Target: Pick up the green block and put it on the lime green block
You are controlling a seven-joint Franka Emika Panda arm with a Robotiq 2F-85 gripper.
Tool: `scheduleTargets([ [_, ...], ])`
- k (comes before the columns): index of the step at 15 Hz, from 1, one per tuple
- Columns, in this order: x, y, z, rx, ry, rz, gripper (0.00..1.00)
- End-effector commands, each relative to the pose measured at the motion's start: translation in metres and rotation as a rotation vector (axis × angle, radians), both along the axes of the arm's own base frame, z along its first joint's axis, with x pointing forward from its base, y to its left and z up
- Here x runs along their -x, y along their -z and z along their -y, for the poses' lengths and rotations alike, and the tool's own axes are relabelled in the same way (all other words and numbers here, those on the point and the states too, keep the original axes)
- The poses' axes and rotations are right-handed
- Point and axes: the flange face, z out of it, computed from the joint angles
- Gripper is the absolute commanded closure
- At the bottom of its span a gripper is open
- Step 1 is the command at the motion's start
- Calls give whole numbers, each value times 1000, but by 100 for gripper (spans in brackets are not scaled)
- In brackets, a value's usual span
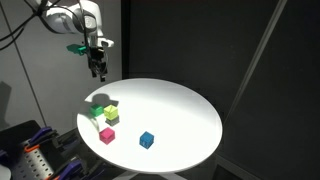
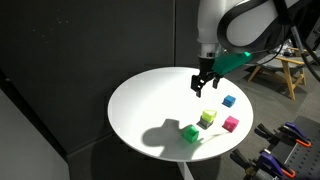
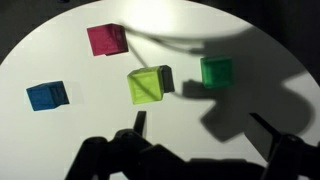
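Two small cubes side by side on a round white table

The green block (image 3: pixel 216 72) is a small cube of deep, saturated green, resting flat on one face on the table (image 3: pixel 250 40). The lime green block (image 3: pixel 146 85) is the same size but a paler, yellowish green. It sits on top of a darker block, turned slightly askew to its neighbour in the wrist view. The two lie near each other with a narrow gap, not touching. Both exterior views show the pair close to the table's edge, the green block (image 2: pixel 190 133) nearest the rim and the lime green block (image 2: pixel 208 118) just inward of it.
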Motion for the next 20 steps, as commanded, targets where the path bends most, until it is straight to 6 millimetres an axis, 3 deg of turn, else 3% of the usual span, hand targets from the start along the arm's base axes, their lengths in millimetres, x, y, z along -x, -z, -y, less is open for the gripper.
scheduleTargets([
  [1,-7,17,-10,3,2,6,0],
  [12,-14,80,-30,5,49,-31,0],
  [20,-8,94,-33,-6,34,-70,0],
])
